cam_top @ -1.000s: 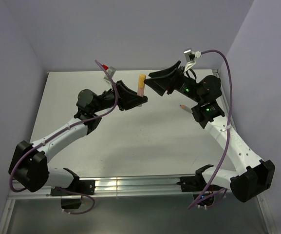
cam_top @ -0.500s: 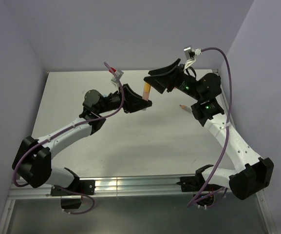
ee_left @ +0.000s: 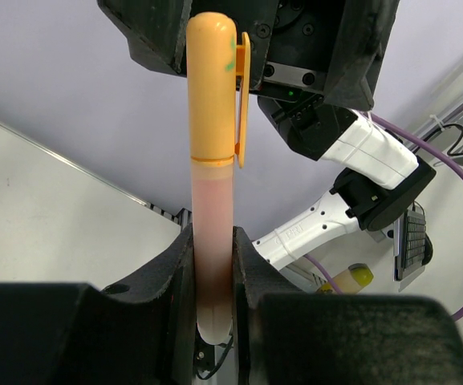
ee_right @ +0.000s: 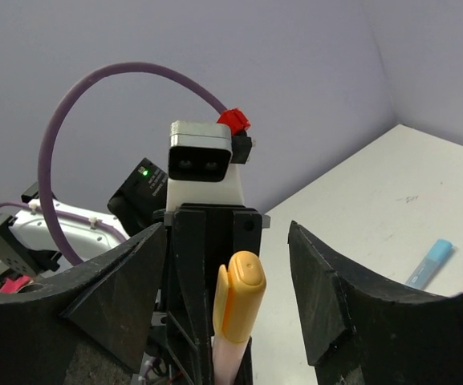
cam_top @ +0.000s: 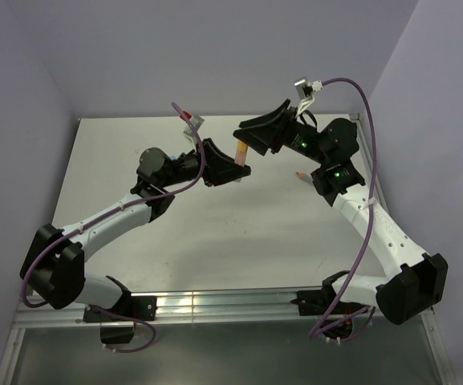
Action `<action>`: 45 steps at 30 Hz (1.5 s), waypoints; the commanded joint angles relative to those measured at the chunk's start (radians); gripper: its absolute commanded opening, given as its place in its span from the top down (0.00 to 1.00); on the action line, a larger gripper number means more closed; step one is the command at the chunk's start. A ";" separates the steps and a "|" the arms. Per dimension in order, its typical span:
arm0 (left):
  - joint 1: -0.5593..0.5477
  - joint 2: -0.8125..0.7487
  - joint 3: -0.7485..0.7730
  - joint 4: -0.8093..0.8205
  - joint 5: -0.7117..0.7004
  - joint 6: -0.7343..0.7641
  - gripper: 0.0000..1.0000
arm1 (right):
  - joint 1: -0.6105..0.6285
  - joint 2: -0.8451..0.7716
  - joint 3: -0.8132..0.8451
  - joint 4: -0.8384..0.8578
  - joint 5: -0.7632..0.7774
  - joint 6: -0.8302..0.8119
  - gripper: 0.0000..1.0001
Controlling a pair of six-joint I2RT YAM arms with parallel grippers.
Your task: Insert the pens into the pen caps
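We find the left gripper (cam_top: pixel 241 167) and right gripper (cam_top: pixel 244 138) tip to tip at the top view's upper centre, with no passage between. The pen (ee_left: pixel 213 241) lifts its orange cap (ee_right: pixel 239 301) between the right fingers (ee_right: pixel 327 297), gaps either side. Bare table (cam_top: pixel 239 241) lies open below; a blue pen (ee_right: pixel 430 262) lies lower right in the right wrist view.

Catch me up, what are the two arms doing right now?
The left arm has its jaws shut on a pale pink pen, held up off the table. An orange cap sits on the pen's top end. The right arm has its jaws open on either side of that cap, not gripping it. A light blue pen lies on the table.
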 commanded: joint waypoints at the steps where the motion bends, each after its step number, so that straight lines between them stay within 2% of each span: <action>1: -0.006 -0.025 0.042 0.018 0.017 0.022 1.00 | 0.017 -0.003 0.024 0.016 -0.014 -0.019 0.31; 12: -0.004 -0.037 0.042 0.012 0.017 0.027 1.00 | 0.035 0.012 0.025 -0.016 -0.016 -0.046 0.50; 19: -0.004 -0.043 0.045 0.003 0.017 0.036 1.00 | 0.043 0.020 0.025 -0.027 -0.022 -0.057 0.54; 22: -0.004 -0.045 0.045 0.003 0.018 0.036 1.00 | 0.047 0.028 0.035 -0.042 -0.025 -0.068 0.64; 25: -0.006 -0.049 0.048 -0.004 0.017 0.041 1.00 | 0.051 0.032 0.039 -0.059 -0.026 -0.075 0.82; 27: -0.004 -0.057 0.053 -0.014 0.015 0.044 1.00 | 0.057 0.035 0.053 -0.076 -0.028 -0.089 1.00; 34: 0.003 -0.071 0.068 -0.002 0.008 0.027 1.00 | 0.095 0.035 0.068 -0.122 -0.033 -0.146 1.00; 41: 0.025 -0.066 0.102 0.132 0.034 -0.065 1.00 | 0.126 0.020 0.032 -0.050 -0.094 -0.149 1.00; 45: 0.026 -0.071 0.123 0.121 0.034 -0.064 1.00 | 0.136 0.014 0.030 -0.050 -0.121 -0.160 1.00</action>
